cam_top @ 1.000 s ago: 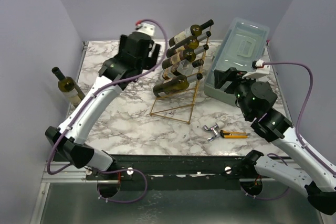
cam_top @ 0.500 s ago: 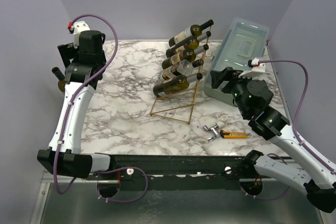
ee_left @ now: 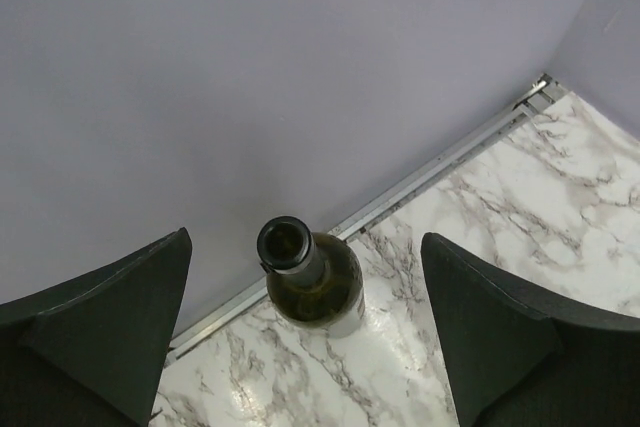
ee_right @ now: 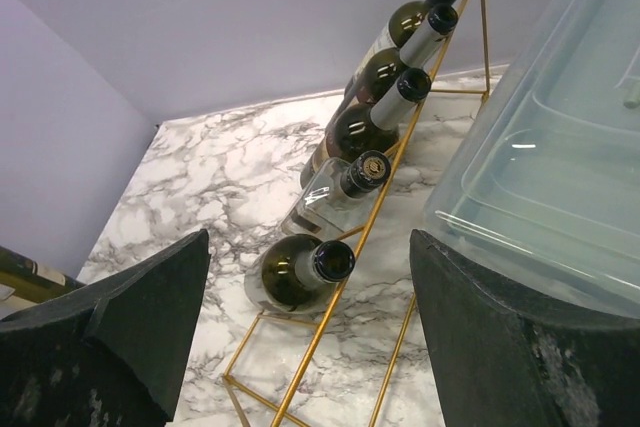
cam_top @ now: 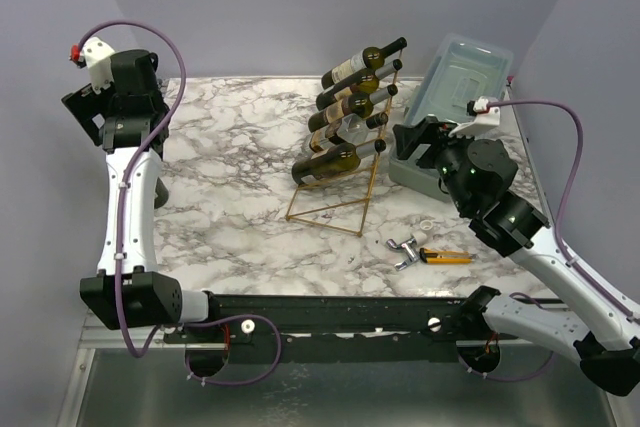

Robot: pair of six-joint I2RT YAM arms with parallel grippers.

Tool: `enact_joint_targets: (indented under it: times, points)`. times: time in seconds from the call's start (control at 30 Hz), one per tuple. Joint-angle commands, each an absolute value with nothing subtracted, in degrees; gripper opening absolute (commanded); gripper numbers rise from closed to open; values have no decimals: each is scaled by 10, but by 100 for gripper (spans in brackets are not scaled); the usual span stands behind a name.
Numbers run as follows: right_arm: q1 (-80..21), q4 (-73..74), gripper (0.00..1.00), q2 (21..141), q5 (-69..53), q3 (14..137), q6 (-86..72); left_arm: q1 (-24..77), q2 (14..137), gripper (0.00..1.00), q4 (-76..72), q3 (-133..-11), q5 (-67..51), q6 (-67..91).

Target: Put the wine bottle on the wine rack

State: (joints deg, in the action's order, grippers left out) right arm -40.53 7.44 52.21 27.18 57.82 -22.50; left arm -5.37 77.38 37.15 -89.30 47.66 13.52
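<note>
Wine bottle point(ee_left: 325, 297): green glass, uncorked, standing upright at the far-left edge of the marble table point(cam_top: 230, 207), close against the wall rail.

Left gripper point(ee_left: 305, 247): poised above the bottle, fingers spread wide to either side of the neck, nothing gripped. This placement is judged to be a lining-up for a neck grasp.

Right gripper point(cam_top: 408, 137): jaws parted, empty, held beside the wine rack point(cam_top: 324, 226) and aimed at it, probably to watch or steady.

Rack: five bottles are already carried on the upper rungs, and only the lowest place appears free.

Little room is left on the wall side of the bottle. A plastic box point(cam_top: 460, 77), a metal tool point(cam_top: 403, 247) and a yellow cutter point(cam_top: 445, 256) are noted right of the rack, off the likely path.
</note>
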Motion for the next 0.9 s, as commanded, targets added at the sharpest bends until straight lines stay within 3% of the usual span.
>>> enact_joint_targets:
  times: [0.0,0.23,0.53,0.77,0.87]
  points:
    - [-406,91,84,538,247,609,-231,-85,769,99,328,-875,516,159]
    - [-407,103,84,551,242,631,-227,-136,763,98,292,-827,484,181]
    - [-407,104,84,554,234,636,-235,-154,794,80,271,-816,441,182]
    - [-407,105,84,551,234,633,-237,-157,801,78,255,-777,426,193]
    - [-407,105,84,552,233,632,-236,-158,808,71,246,-765,418,186]
